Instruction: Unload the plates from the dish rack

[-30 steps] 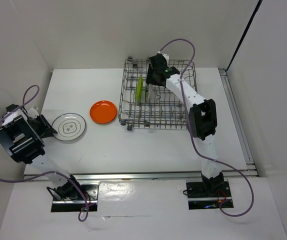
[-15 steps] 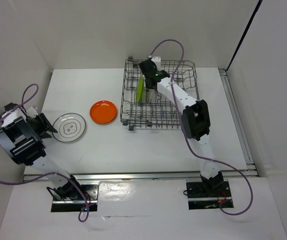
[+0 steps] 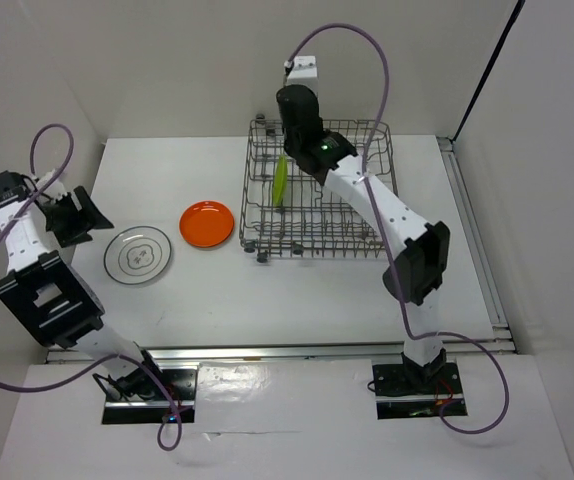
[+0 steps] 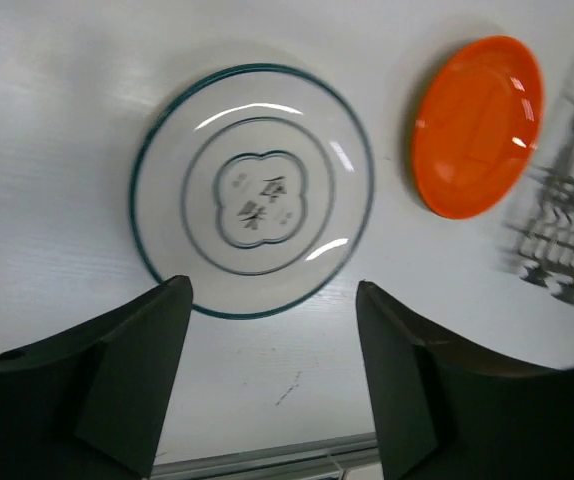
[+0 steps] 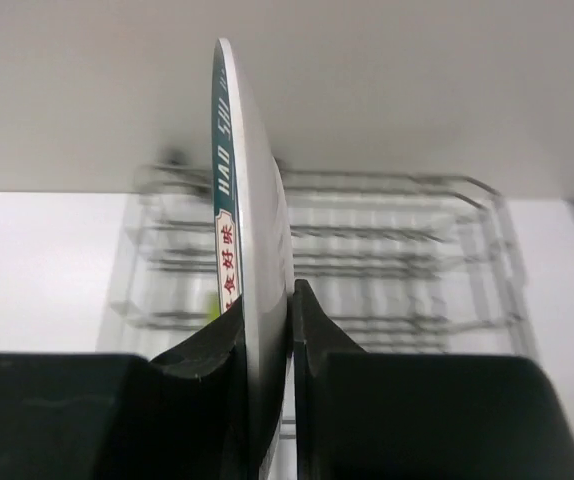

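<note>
The right end effector is clamped on a lettered-rim plate, holding it upright above the far left part of the dish rack, where a lime green plate stands among the tines. Left of the dish rack on the counter lie the orange plate, then a ringed white plate. Farthest out hangs the left end effector, fingers apart and empty.

A lab: plain white walls enclose the robots' table.
</note>
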Robot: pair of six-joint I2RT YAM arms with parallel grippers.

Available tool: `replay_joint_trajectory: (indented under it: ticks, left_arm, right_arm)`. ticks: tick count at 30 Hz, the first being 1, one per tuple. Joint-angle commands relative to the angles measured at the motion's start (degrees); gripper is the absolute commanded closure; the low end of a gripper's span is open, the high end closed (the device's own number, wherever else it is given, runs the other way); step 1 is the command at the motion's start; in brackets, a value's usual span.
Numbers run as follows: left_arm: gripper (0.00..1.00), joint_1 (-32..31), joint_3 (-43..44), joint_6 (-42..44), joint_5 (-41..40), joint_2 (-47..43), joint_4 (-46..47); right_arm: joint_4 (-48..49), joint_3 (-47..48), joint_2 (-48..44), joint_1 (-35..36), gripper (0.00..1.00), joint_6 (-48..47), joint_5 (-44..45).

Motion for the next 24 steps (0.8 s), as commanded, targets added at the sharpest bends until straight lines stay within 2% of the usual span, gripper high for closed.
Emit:
replay_joint_trajectory:
  ticks: [1,2,3,6,7,9,12,13,16,24]
  left_arm:
    - [0.19,-4.2,4.7,4.5,9.9,-4.4,-3.3]
    - [0.16,-5.1,5.8,7.1,16.2,-4.4,-6.0]
    - [0.16,-7.0,7.4,8.7,19.1,-3.4,-8.2]
    - [0.15,-9.8,13.4,15.0,27.4,-1.4,-16.1]
    - [0.14,-11.2,14.9,15.7,28.3,-0.7,-16.8]
    - [0.14,-11.9,14.9,15.1,29.4,-0.7,-15.7]
    - [0.13,-11.9,14.3,11.0,28.8,-2.1,-12.1]
    - [0.13,-11.9,13.5,10.4,28.8,-2.1,-10.4]
    - [0.13,-13.3,12.2,9.8,27.2,-2.6,-9.8]
    - [0.13,-17.0,5.5,10.2,20.3,-2.1,-6.7]
  right_arm:
    - [6.5,-1.3,-8.2,3.0,1.00,5.7,-21.9]
    - [4.3,-0.6,-7.5,1.8,1.00,9.1,-30.4]
    - [1.9,0.0,-4.8,-0.1,1.00,12.1,-47.5]
    - [4.7,-2.1,-1.7,-0.8,1.00,19.7,-65.7]
    - [8.2,-3.2,-0.3,-0.3,1.00,20.8,-72.9]
    - [13.4,-5.5,1.1,-0.3,1.00,24.9,-80.8]
    - [17.4,-7.3,3.0,-0.3,1.00,29.8,-86.5]
    - [20.6,-7.8,3.9,-0.3,1.00,30.9,-90.6]
    - [25.0,-9.9,4.5,0.3,1.00,34.6,-94.8]
    - [28.4,-12.4,7.6,2.3,1.00,37.7,-97.4]
